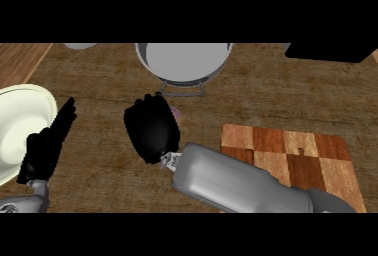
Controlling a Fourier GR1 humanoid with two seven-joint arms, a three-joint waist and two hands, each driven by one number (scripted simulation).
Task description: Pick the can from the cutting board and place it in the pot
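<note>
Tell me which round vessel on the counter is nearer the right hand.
The grey pot at the top centre, just beyond the right hand. The cream plate lies at the left edge, beside the left hand.

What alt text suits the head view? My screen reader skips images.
The right hand hovers between the cutting board and the pot, curled around a mostly hidden purplish object. The left hand rests open beside a pale plate.

Bare counter lies between the right hand and the pot.
</note>
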